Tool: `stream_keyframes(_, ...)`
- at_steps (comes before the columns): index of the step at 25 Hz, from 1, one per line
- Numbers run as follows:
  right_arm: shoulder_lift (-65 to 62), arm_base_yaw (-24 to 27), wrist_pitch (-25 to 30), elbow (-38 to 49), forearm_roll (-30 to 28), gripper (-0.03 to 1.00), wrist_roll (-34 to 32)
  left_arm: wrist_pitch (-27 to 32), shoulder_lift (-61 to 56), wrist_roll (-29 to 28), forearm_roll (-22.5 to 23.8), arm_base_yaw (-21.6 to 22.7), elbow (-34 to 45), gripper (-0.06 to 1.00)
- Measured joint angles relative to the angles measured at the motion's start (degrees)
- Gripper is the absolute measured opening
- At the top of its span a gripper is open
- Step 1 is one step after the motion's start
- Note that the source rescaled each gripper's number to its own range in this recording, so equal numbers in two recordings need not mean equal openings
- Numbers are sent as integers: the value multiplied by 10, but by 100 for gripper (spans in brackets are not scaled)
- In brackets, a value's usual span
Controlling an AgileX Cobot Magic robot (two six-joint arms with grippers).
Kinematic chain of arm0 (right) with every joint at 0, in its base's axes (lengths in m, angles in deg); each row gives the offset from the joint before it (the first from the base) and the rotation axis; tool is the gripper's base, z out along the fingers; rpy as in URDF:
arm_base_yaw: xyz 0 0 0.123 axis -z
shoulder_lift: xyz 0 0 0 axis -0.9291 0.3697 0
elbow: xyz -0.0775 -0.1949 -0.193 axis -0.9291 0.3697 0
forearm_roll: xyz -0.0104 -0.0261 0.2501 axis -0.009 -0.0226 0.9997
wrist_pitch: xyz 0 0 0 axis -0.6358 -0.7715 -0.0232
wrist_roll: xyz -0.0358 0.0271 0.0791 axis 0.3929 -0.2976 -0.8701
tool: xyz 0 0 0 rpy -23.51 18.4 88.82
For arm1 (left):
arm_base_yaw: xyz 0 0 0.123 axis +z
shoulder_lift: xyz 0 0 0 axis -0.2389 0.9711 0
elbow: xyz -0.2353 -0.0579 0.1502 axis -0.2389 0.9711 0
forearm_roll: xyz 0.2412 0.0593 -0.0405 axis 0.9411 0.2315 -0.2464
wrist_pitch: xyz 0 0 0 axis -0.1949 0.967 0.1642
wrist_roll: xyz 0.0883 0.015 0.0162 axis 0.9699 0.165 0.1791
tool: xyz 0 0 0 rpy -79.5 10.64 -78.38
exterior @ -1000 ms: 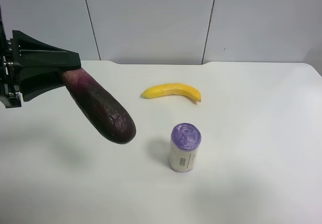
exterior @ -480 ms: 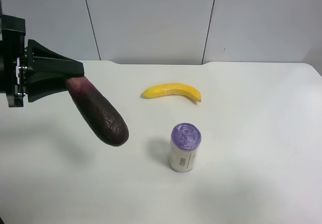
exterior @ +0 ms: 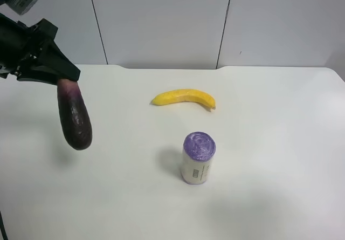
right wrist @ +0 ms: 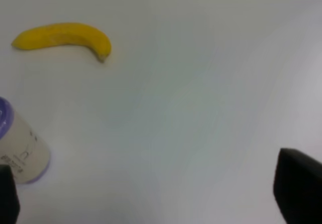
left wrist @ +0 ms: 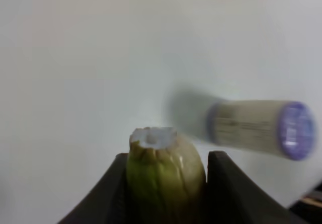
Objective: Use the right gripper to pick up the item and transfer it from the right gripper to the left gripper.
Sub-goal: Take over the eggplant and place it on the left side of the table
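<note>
The item, a dark purple toy eggplant (exterior: 74, 121), hangs nearly upright above the table at the exterior high view's left. My left gripper (exterior: 62, 77) is shut on its pinkish stem end. In the left wrist view the greenish stem end (left wrist: 163, 158) sits pinched between the two black fingers (left wrist: 221, 183) of the left gripper (left wrist: 168, 194). My right gripper (right wrist: 151, 189) is open, its two fingertips far apart at the frame's corners with only bare table between them. The right arm does not show in the exterior high view.
A yellow banana (exterior: 183, 97) lies on the white table (exterior: 269, 143) toward the back. It also shows in the right wrist view, banana (right wrist: 63, 35). A white cylinder with a purple lid (exterior: 197, 158) stands in front of it, the same cylinder (right wrist: 20, 153) close to one right fingertip.
The left gripper has come down and drawn back to the left with the eggplant. The eggplant swung from slanting out over the table to hanging almost straight down.
</note>
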Motion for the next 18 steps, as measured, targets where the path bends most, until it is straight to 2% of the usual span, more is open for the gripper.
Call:
stream_keyframes(5, 0, 0, 0, 0, 0, 100, 0, 4, 67, -64, 126, 1, -71, 1)
stream_keyframes(8, 0, 0, 0, 0, 0, 100, 0, 14, 114, -85, 176, 1, -113, 1)
stream_keyframes(13, 0, 0, 0, 0, 0, 100, 0, 25, 201, -101, 227, 1, -158, 1)
stream_keyframes(18, 0, 0, 0, 0, 0, 100, 0, 25, 274, -103, 236, 1, -180, 1)
